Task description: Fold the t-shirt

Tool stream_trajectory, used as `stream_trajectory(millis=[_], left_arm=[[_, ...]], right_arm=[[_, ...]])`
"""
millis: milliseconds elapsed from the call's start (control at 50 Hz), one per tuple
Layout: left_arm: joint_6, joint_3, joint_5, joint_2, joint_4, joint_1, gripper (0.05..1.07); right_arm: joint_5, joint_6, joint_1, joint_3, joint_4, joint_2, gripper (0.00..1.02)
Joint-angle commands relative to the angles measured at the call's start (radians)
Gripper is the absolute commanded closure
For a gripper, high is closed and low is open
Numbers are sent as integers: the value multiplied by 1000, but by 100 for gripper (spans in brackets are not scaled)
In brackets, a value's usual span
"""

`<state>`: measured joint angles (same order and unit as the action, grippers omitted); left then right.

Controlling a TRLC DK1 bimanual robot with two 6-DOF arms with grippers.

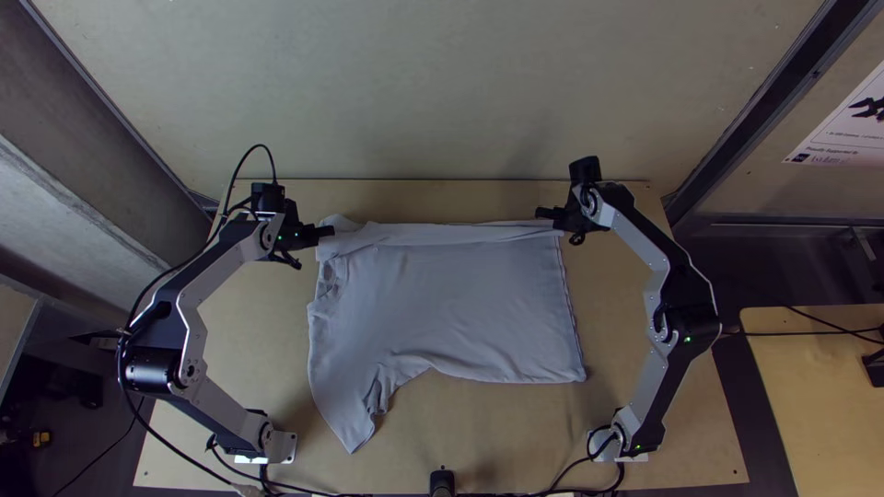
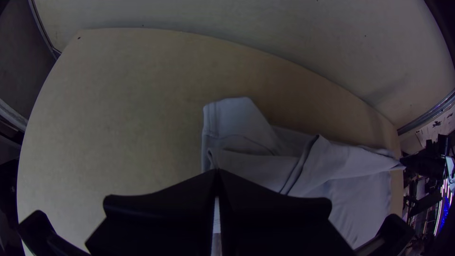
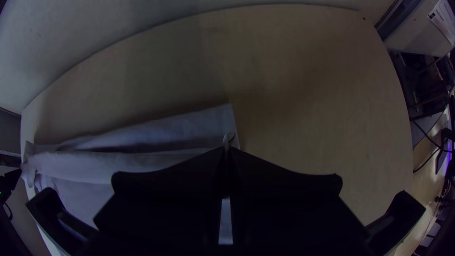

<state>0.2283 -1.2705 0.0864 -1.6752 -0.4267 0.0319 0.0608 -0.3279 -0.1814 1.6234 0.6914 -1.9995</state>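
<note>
The shirt lies on the surface, between the two pincers and toward the arm bases from them, its body spread nearly flat. The left pincer and right pincer are set at opposite ends of the far band — most likely to keep it taut, so that it folds as one straight strip. Beyond each pincer, a margin of cloth rests flat; this suggests that the grip is on a pinched upper part, not the outermost edge. A sleeve points toward the bases, on the left pincer's side, and probably needs tucking in later.

Left pincer: fingers together, no visible gap at the tips, cloth pinched there. Right pincer: likewise closed — a small peak of cloth stands between its tips.
</note>
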Motion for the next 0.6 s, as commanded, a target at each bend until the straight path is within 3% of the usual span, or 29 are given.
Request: stream_trajectory(millis=[0,400,500,580], left_arm=[[5,49,3,48,6,3,105],[8,200,1,80,60,6,105],[11,232,-2,58,86,6,105],[11,252,-5,46,106,5,105]], right_arm=[[11,10,-6,-68,-23,50,100],[13,10,-13,-238,-125,100,99],[31,7,-13,-264,-125,119,83],[47,-7,-13,-293,-125,151,61]])
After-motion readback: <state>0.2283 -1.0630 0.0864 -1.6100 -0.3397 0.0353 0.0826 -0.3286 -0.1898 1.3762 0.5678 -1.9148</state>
